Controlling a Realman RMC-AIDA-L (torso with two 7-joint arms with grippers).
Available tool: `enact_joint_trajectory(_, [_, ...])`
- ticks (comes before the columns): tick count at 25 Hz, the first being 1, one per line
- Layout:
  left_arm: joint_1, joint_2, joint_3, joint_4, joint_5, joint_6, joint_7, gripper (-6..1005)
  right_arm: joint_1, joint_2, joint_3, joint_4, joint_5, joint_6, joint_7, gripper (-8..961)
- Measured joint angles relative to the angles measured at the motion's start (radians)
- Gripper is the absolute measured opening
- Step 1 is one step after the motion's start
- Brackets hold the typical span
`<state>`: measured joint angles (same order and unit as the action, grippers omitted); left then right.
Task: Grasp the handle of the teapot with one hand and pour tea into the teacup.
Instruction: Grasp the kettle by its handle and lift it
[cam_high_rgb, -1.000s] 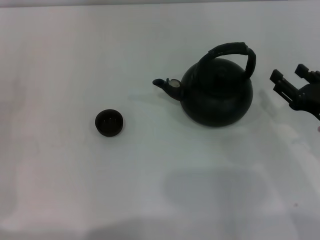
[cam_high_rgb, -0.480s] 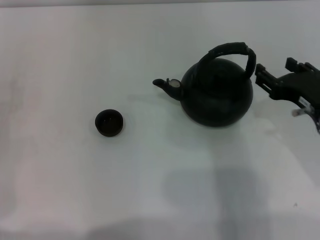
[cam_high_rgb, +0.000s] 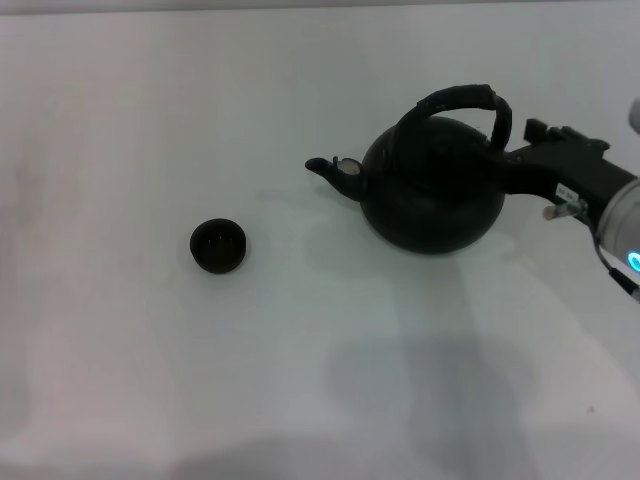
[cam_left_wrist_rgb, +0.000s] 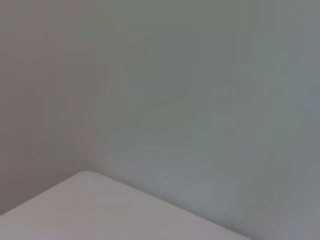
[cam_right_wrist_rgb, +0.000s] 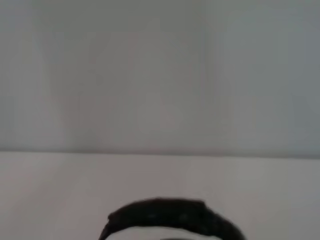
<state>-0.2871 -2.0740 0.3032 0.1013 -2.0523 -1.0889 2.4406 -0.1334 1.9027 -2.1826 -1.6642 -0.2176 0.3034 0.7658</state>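
Observation:
The black round teapot (cam_high_rgb: 432, 190) stands at the right of the white table, its short spout (cam_high_rgb: 325, 168) pointing left. Its ribbed arched handle (cam_high_rgb: 458, 100) spans the top and also shows in the right wrist view (cam_right_wrist_rgb: 170, 216). The tiny dark teacup (cam_high_rgb: 218, 245) stands apart to the left of the spout. My right gripper (cam_high_rgb: 518, 148) is open, level with the pot's upper right side, its fingertips right beside the handle's right end. It holds nothing. My left gripper is out of view.
The white table (cam_high_rgb: 300, 380) stretches wide around the pot and the cup. The left wrist view shows only a table corner (cam_left_wrist_rgb: 90, 210) and a grey wall.
My right gripper has moved left and a little up, from the right edge of the head view to the teapot's right side by the handle. The teapot and the cup have not moved.

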Motion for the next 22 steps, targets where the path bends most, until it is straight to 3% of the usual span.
enact_joint_trajectory(11, [-0.004, -0.003, -0.001, 0.0, -0.002, 0.02, 0.0, 875, 0.059, 0.031, 0.02, 0.09, 0.014, -0.011, 0.0, 651])
enact_joint_trajectory(21, [-0.007, -0.002, -0.001, -0.002, -0.002, 0.018, -0.004, 875, 0.077, 0.033, 0.026, 0.109, 0.012, -0.011, 0.0, 596])
enact_joint_trajectory(22, [-0.007, -0.002, -0.001, -0.002, -0.002, 0.018, -0.004, 875, 0.075, 0.036, 0.027, 0.11, 0.012, -0.018, 0.0, 515])
